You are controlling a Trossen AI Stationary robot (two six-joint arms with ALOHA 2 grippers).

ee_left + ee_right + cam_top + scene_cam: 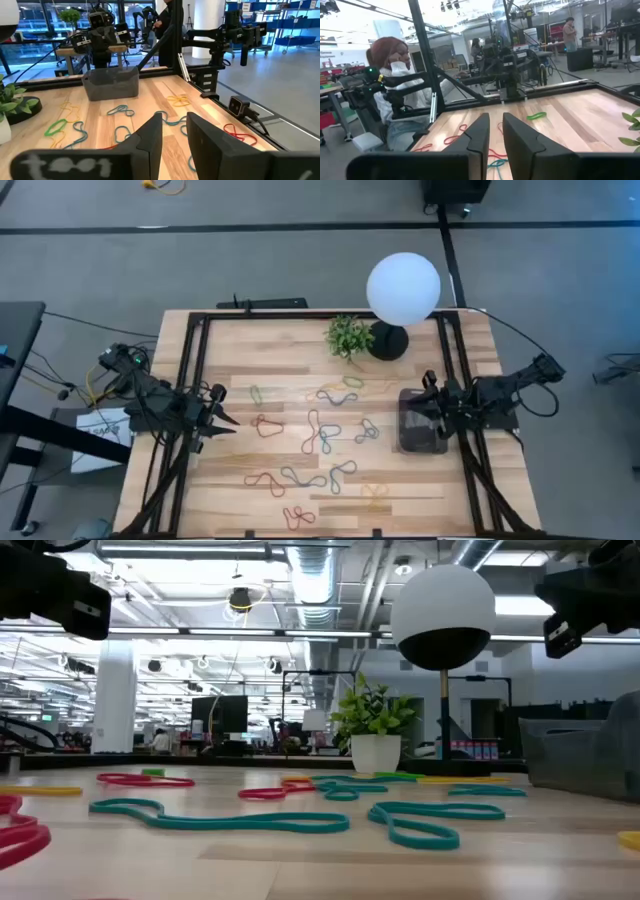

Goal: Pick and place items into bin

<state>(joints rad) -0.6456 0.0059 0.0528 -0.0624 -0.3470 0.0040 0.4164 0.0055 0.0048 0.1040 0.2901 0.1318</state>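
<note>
Several rubber bands in red (pixel 268 425), teal (pixel 320 435), green (pixel 256 393) and yellow (pixel 375 492) lie flat as squiggles across the middle of the wooden table; in the low view a red one lies closest. The dark translucent bin (pixel 420 420) stands on the table's right part and also shows in the left wrist view (pixel 111 82). My left gripper (pixel 228 423) (pixel 175 127) hovers open at the table's left side, pointing toward the bands. My right gripper (pixel 432 405) (pixel 496 127) hangs over the bin, narrowly open, holding nothing.
A small green plant (pixel 348 337) in a white pot and a white globe lamp (pixel 402 290) on a black round base stand near the table's far edge. Black frame rails run along the table's left, right and far sides. A person (pixel 395 80) sits beyond the left side.
</note>
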